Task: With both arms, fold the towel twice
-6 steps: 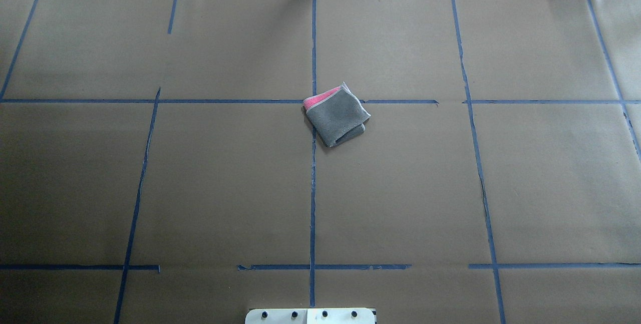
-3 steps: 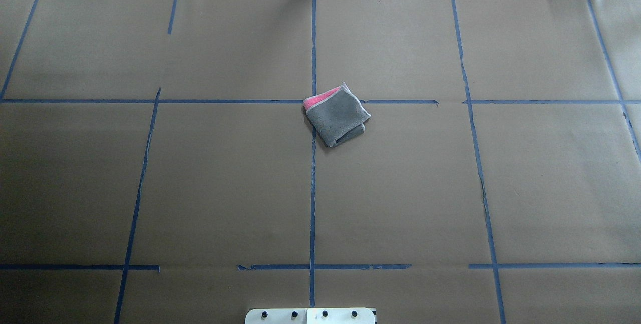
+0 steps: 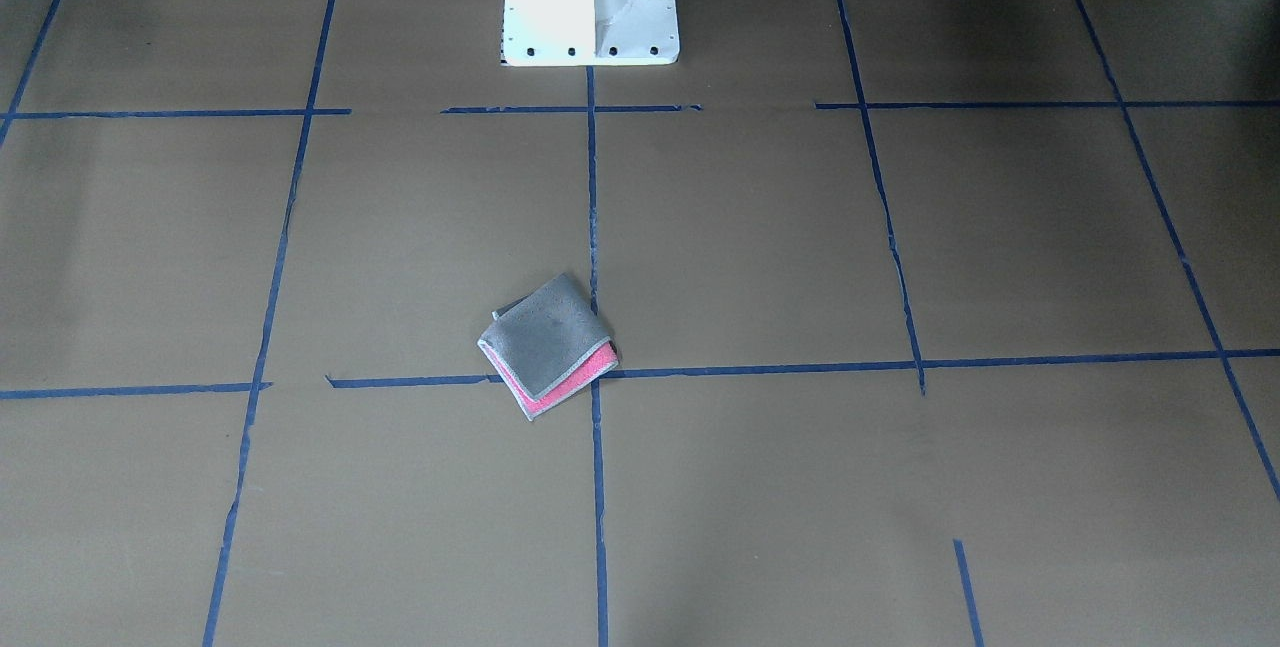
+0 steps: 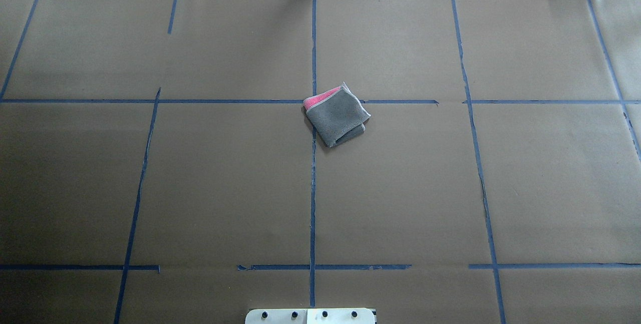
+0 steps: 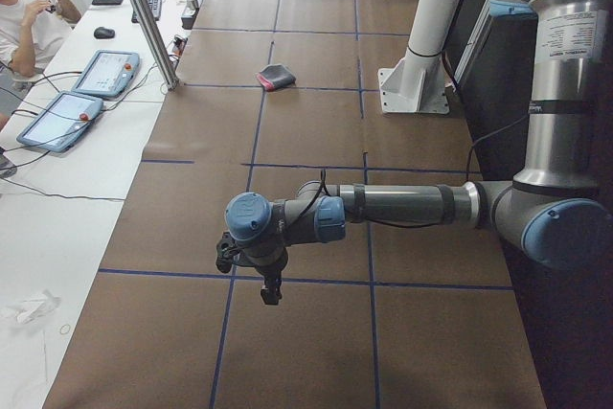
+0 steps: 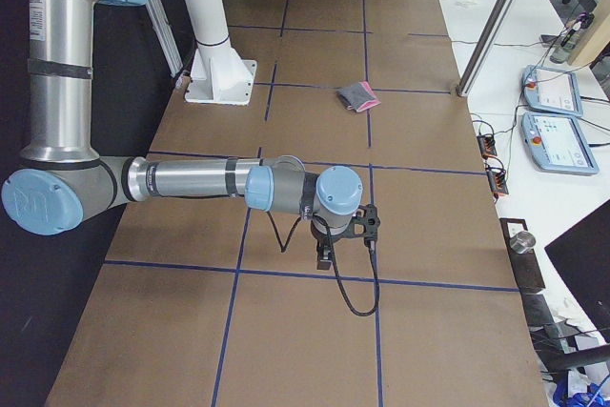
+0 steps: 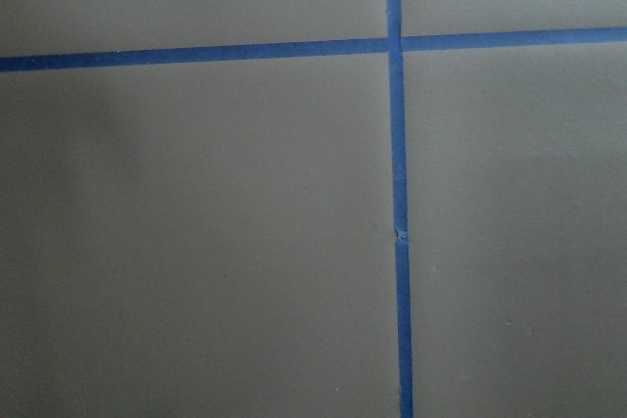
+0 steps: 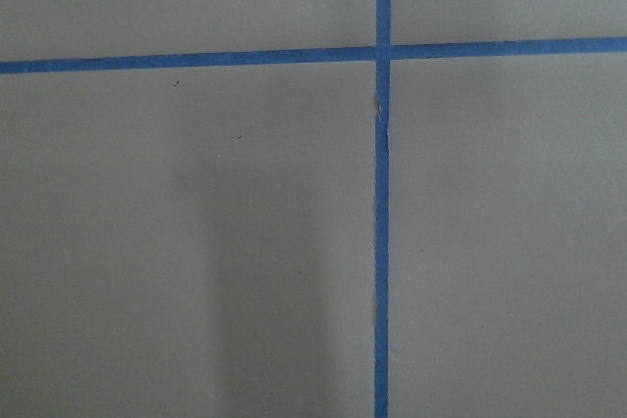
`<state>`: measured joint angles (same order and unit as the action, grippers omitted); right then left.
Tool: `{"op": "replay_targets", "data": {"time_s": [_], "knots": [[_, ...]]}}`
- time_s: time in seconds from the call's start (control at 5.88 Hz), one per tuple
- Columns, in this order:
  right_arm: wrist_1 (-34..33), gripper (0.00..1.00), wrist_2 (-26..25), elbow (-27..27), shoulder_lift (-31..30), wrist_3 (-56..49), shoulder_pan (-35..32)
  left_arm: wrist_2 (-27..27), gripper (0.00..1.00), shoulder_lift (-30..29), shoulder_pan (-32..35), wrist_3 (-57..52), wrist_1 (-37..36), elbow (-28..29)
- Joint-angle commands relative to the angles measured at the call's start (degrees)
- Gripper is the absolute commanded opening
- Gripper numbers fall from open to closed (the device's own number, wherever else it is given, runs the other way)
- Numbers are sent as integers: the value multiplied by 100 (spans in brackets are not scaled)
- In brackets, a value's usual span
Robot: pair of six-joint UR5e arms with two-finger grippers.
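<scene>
the folded towel [image 4: 336,114] is seen grey side up just above frame centre on the tabletop [image 4: 200,189], well apart from the left arm [image 5: 402,206] and right arm [image 6: 191,179], whose jaws' state cannot be told.

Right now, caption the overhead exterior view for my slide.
Folded towel, grey face up, pink edge showing, on the blue-taped brown table.

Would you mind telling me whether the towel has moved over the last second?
No. The towel lies over the same crossing of the blue tape lines in the overhead view, its pink strip on the far edge.
</scene>
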<state>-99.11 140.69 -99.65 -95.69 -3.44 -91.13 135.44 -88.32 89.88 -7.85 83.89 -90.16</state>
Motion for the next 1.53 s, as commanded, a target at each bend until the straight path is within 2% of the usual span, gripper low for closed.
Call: {"op": "replay_targets", "data": {"time_s": [0.0, 0.34, 0.68, 1.02, 1.36], "knots": [[24, 100, -15, 7, -20, -7, -211, -17, 100, -1, 12, -14, 5, 33], [1081, 100, -77, 261, -388, 106, -344, -17, 100, -27, 12, 12, 5, 33], [1087, 100, -42, 271, -337, 151, -458, -17, 100, -2, 12, 12, -4, 51], [1078, 100, -15, 254, -337, 151, -467, -9, 100, -45, 3, -14, 13, 357], [1078, 100, -15, 253, -328, 160, -467, -9, 100, -63, 12, -32, 13, 315]]}}
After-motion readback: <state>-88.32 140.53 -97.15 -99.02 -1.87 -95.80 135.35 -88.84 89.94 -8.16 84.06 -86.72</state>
